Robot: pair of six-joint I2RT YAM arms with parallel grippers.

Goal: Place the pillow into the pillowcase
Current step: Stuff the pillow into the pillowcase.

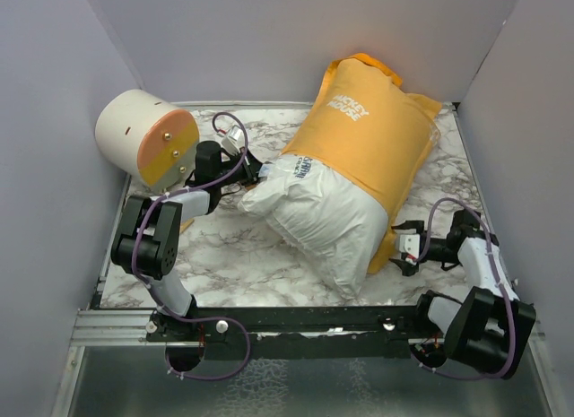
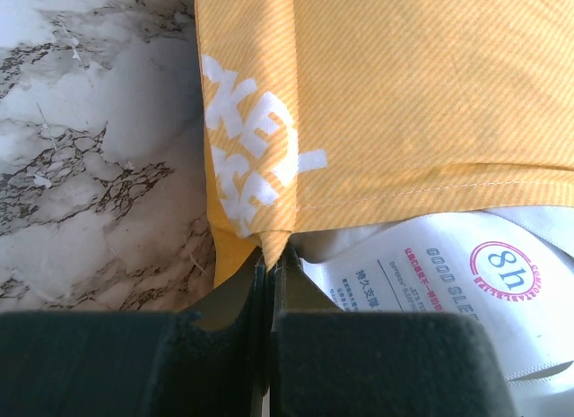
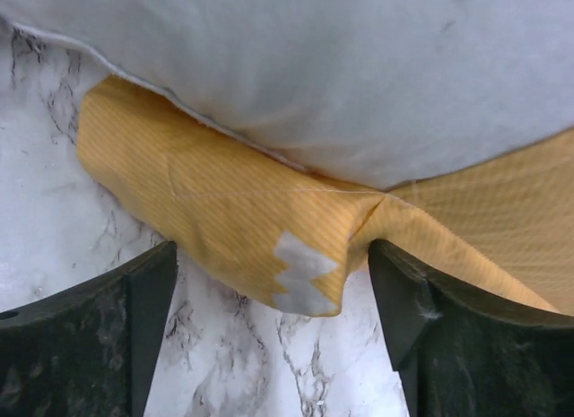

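The white pillow [image 1: 323,215] lies across the marble table, its far half inside the orange-yellow pillowcase [image 1: 368,121], white lettering up. At the pillow's near-left corner, my left gripper [image 1: 256,175] is shut on the pillowcase's hem. The left wrist view shows that pinch [image 2: 271,251], with the pillowcase [image 2: 404,94] above it and the pillow's printed label [image 2: 448,282] to the right. My right gripper [image 1: 401,247] stands open at the pillow's right side. Its wrist view shows a loose pillowcase flap [image 3: 269,229] hanging between the spread fingers [image 3: 143,291], under the pillow [image 3: 359,76].
A cream-and-orange cylinder [image 1: 148,139] lies at the back left, just beyond the left arm. Grey walls enclose the table on the left, back and right. Bare marble [image 1: 233,247] shows in front of the pillow.
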